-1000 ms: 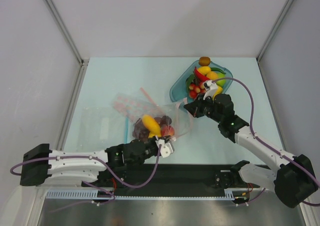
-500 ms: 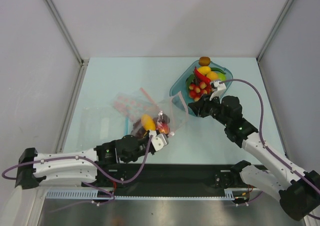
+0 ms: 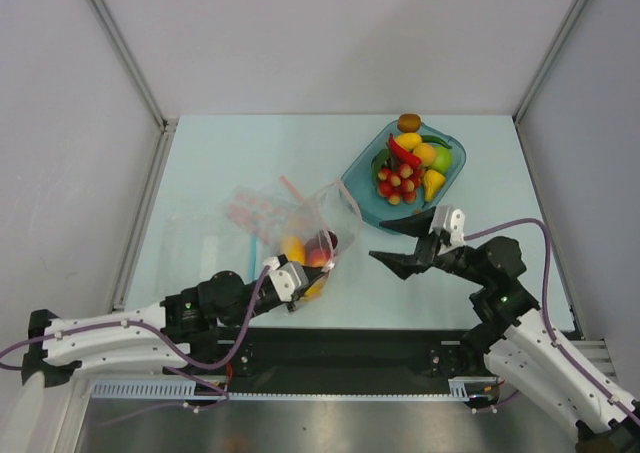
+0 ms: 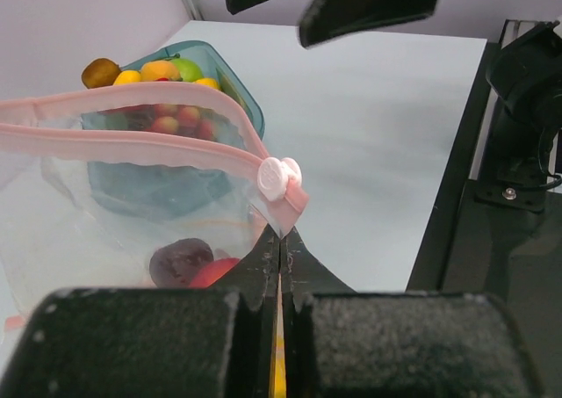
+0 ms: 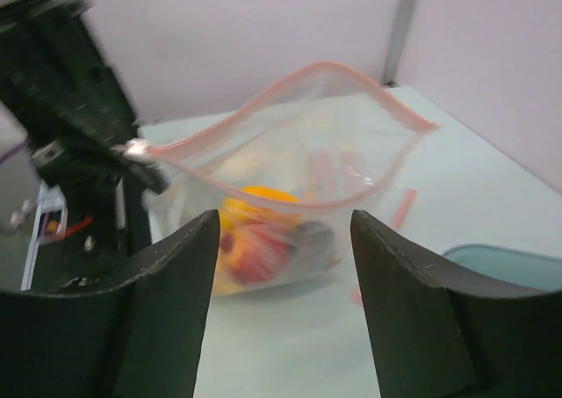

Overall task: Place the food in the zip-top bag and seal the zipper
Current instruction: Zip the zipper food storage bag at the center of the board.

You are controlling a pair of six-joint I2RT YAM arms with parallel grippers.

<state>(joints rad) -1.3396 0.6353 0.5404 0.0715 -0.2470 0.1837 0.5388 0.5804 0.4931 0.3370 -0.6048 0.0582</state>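
- From overhead I see a pale blue-green table [image 3: 250, 153] boxed in by plain grey-white walls [image 3: 330, 33], with metal posts [image 3: 122, 48] at the far corners. A black strip [image 3: 390, 345] runs along the near edge.
- The clear zip-top bag [image 3: 325, 218] stands near the table's centre with its mouth gaping and its pink zipper [image 4: 149, 148] unsealed.
- Inside it lie a yellow piece [image 3: 293, 247], a dark purple grape bunch [image 3: 324, 240] and a red fruit [image 3: 317, 258].
- My left gripper [image 4: 279, 249] is pinched tight on the bag's corner, just below the slider [image 4: 279, 177].
- My right gripper [image 3: 400, 243] hangs at the bag's 3 o'clock, fingers spread wide, holding nothing.
- A teal dish [image 3: 350, 183] with more toy food [image 3: 405, 168] sits at the bag's 1 o'clock.
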